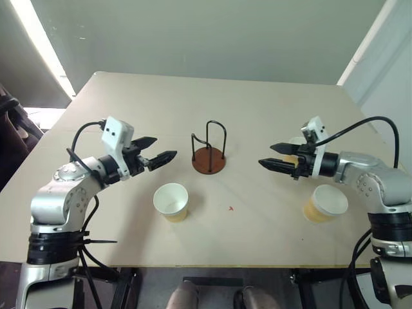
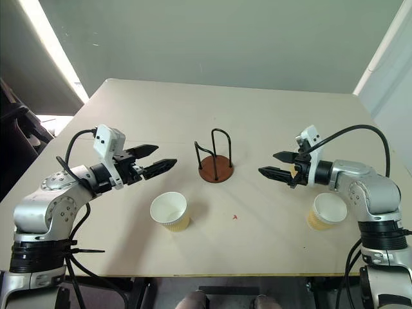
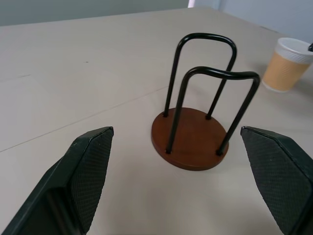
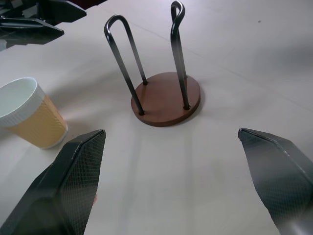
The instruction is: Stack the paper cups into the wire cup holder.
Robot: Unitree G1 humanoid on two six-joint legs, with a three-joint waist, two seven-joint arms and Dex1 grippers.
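The wire cup holder (image 1: 208,156), a reddish-brown disc with black wire arches, stands empty at the table's middle. One paper cup (image 1: 171,201) stands upright in front of it, slightly to its left. A second paper cup (image 1: 325,205) stands near the front right. A third paper cup (image 3: 288,64) is partly hidden behind my right gripper. My left gripper (image 1: 162,149) hovers open to the left of the holder and points at it. On the holder's other side, my right gripper (image 1: 266,155) is also open and faces it. Neither holds anything.
The pale table (image 1: 257,109) extends well beyond the holder toward its far edge. Its front edge (image 1: 212,264) runs in front of the two near cups. A black cable (image 1: 370,122) arcs over my right arm.
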